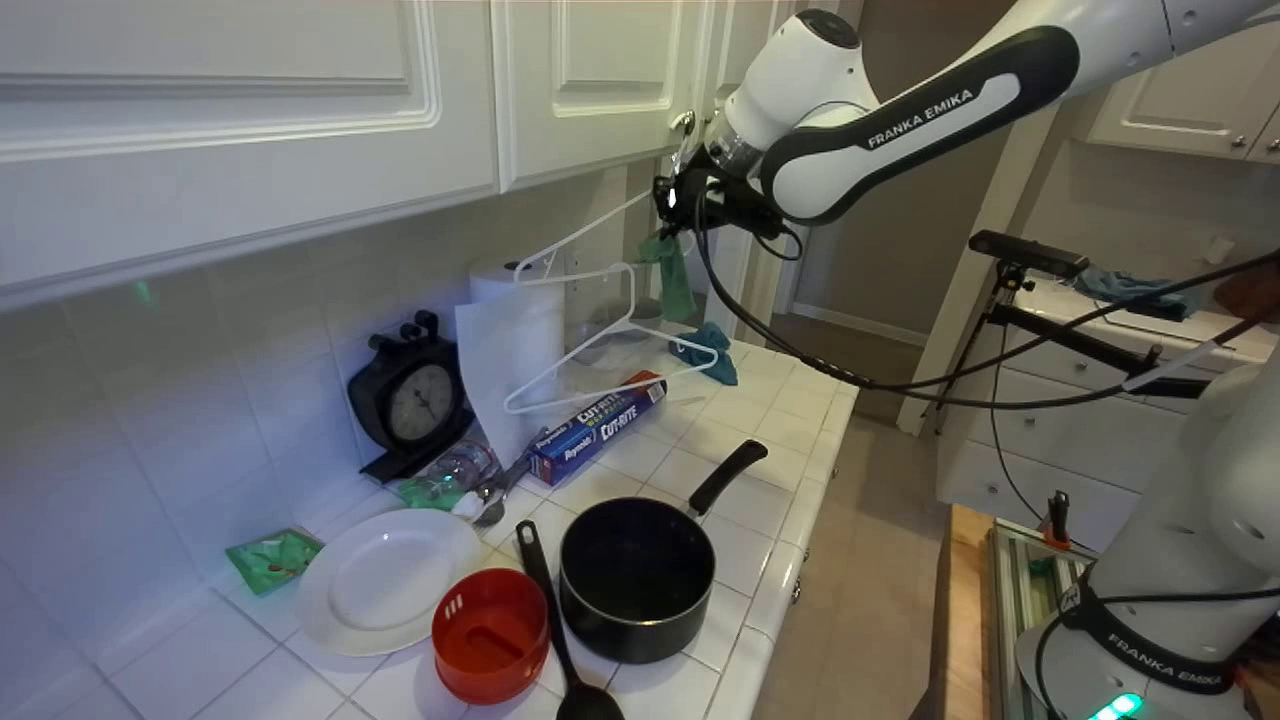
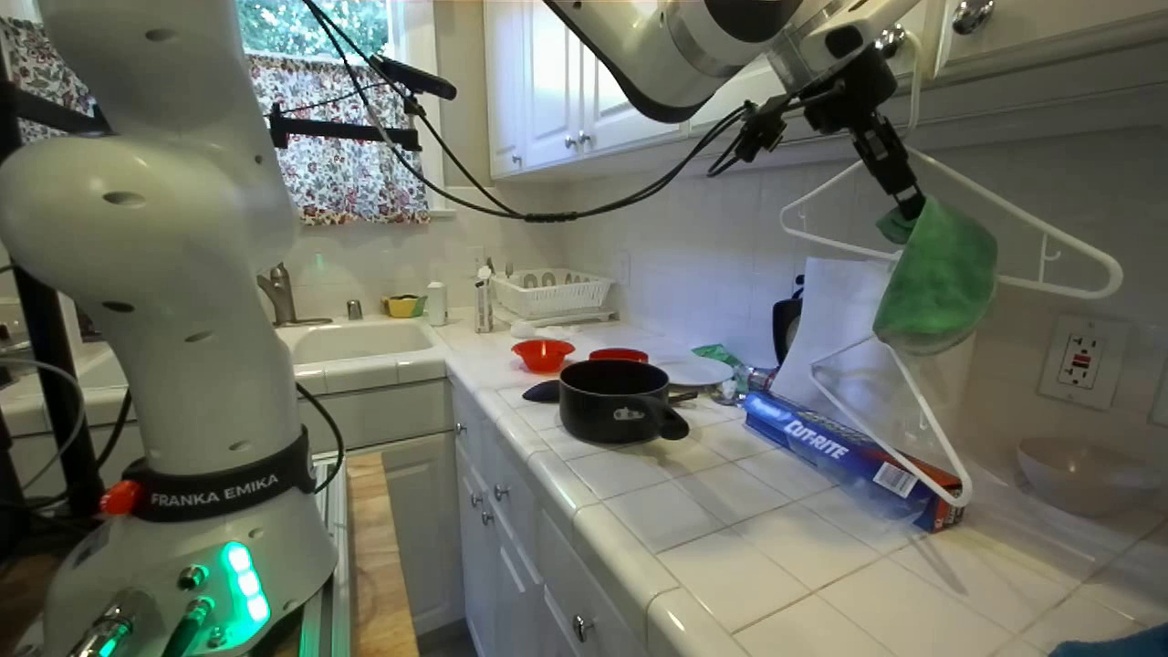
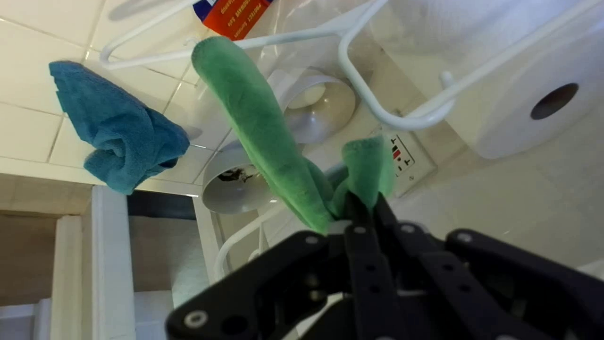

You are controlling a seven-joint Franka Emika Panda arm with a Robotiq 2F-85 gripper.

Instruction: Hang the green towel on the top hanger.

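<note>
"Where's the green towel [image 2: 940, 283]?"
"Pinched in the pincer [image 2: 911, 204], a limp, fuzzy, rounded flap near the top hanger [image 2: 1013, 207]."
"And that hanger?"
"Smooth, white, triangular, hooked over a shiny knob [image 2: 889, 42]."

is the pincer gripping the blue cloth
No, in the wrist view the pincer is shut on the green towel, while the blue cloth lies apart from it on the tiled counter.
</note>
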